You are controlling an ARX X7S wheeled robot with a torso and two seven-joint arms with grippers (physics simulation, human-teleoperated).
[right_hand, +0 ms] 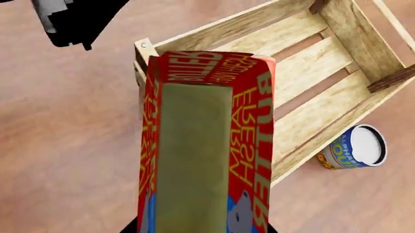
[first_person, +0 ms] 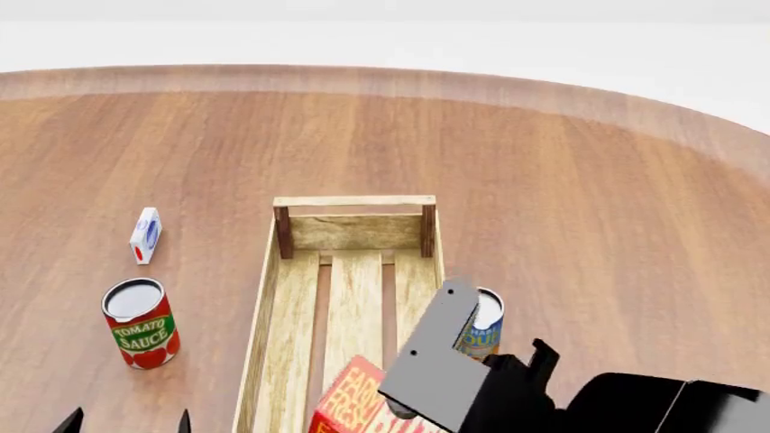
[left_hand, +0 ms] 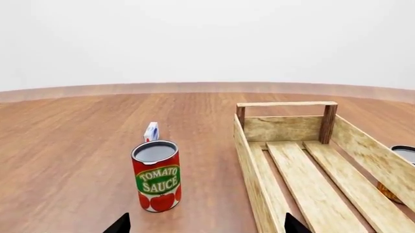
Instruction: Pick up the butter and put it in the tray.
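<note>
Butter (right_hand: 206, 145) is filling the centre of the right wrist view, carried by the right gripper (first_person: 403, 406), whose dark body is sitting at the lower middle of the head view with the red box (first_person: 352, 401) poking out at the bottom edge, over the near end of the tray (first_person: 288, 316). The fingers themselves are hiding under the box, so their exact spread is not showing, but the box is hanging clear above the tray and they are evidently clamping it. The carrying step is under way and the placing step is coming next, by my judgement: the arm is needing to lower the box between the tray's side walls onto the slats, then part its fingers. A blue can (first_person: 482, 327) is standing just outside the tray's right wall, near the arm. The left gripper (left_hand: 204, 225) is showing only two dark fingertips spread wide at the bottom of its own view, holding nothing, with a tomato sauce can (left_hand: 157, 175) and a small white carton (left_hand: 151, 131) ahead of it.
</note>
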